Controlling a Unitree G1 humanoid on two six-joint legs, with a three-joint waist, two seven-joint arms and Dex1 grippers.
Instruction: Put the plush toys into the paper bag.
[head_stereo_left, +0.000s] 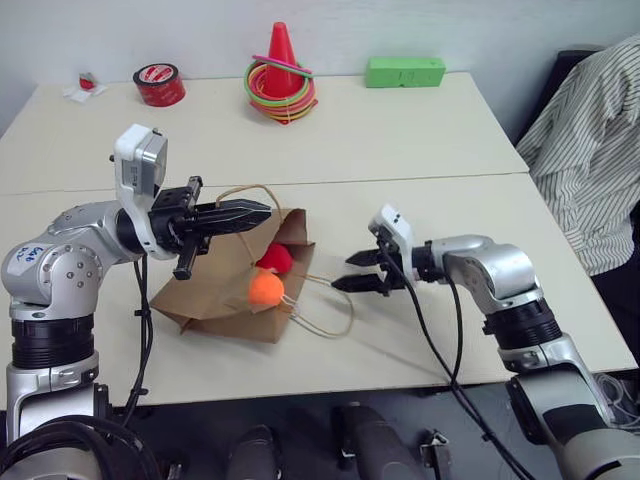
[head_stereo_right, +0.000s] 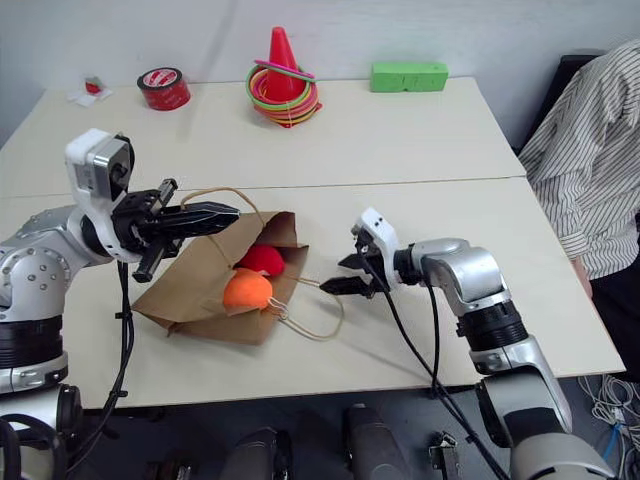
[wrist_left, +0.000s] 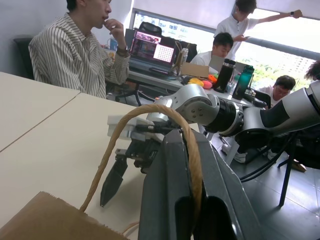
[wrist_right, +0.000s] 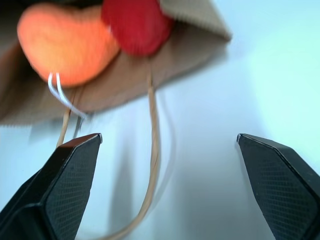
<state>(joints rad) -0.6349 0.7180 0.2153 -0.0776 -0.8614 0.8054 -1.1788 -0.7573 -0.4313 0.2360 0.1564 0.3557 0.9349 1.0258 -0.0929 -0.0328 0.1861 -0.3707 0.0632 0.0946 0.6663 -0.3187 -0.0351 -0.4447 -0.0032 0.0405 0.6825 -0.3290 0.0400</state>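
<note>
The brown paper bag (head_stereo_left: 205, 295) lies on its side on the table, its mouth facing right. My left gripper (head_stereo_left: 256, 213) is shut on the bag's upper cord handle (wrist_left: 150, 112) and holds that edge up. The orange plush toy (head_stereo_left: 265, 289) and the red plush toy (head_stereo_left: 274, 259) sit in the bag's mouth, the orange one at the lower lip. In the right wrist view the orange plush toy (wrist_right: 67, 42) and the red one (wrist_right: 132, 25) lie against the brown paper. My right gripper (head_stereo_left: 345, 272) is open and empty, just right of the bag and apart from it.
The bag's lower handle (head_stereo_left: 330, 315) loops out over the table toward my right gripper. At the back stand a red cone with rings (head_stereo_left: 281, 75), a red tape roll (head_stereo_left: 159, 84) and a green block (head_stereo_left: 404, 71). A person in a striped shirt (head_stereo_left: 590, 150) sits at the right edge.
</note>
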